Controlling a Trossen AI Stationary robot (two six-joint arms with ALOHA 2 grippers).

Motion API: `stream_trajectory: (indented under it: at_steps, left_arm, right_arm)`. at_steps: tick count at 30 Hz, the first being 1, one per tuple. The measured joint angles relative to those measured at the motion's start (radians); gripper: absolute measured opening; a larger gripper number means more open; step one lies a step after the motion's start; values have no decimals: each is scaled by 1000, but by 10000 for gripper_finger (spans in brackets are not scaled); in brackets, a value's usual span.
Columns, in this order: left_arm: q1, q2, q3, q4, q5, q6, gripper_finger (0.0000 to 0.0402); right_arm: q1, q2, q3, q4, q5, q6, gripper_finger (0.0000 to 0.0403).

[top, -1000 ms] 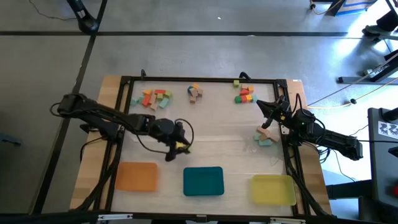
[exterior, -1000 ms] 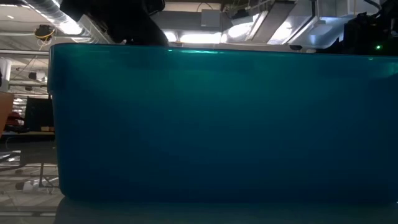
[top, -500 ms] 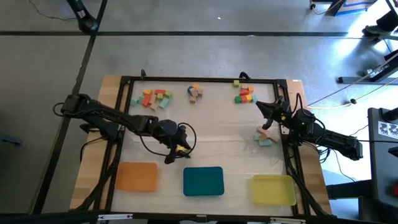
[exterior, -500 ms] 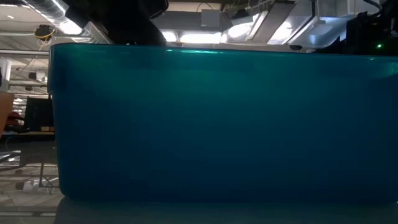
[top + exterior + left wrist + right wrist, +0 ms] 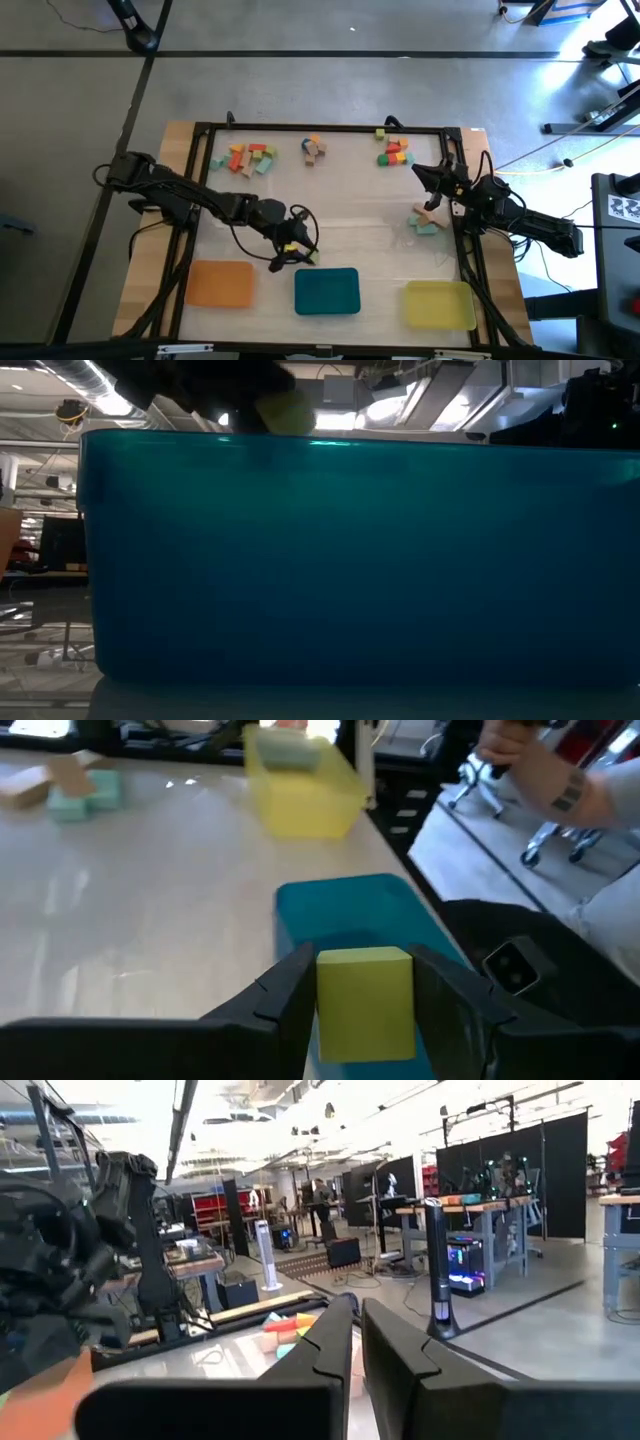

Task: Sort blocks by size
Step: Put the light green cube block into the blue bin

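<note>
Yellow wooden cube (image 5: 365,1000) gripped by left end effector (image 5: 365,1010), just short of the teal plastic tray (image 5: 345,905).

High view: left end effector (image 5: 295,250) beside the tray (image 5: 327,291); right end effector (image 5: 432,192), fingers nearly closed on nothing, waits near the mint and tan blocks (image 5: 427,221).
Low view: tray wall (image 5: 350,560) blocks most.
Left wrist view: advance over the rim, then release low.

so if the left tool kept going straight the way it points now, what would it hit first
Most likely the teal tray. The left tool, shut on a yellow block, points at the tray's near edge; the yellow tray lies farther along, though depth is hard to judge.
</note>
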Motion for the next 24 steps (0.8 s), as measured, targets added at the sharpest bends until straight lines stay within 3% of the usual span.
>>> stream_trajectory:
  at_steps: [8,15,24]
  left_arm:
    - [-64,141,80,6,21,-57,139]
    - [-96,167,106,6,23,-109,143]
    - [-86,155,106,-14,27,-130,220]
  right_arm:
    - [0,0,0,1,-8,55,28]
    - [0,0,0,-1,-8,113,28]
    - [0,0,0,-1,-27,125,28]
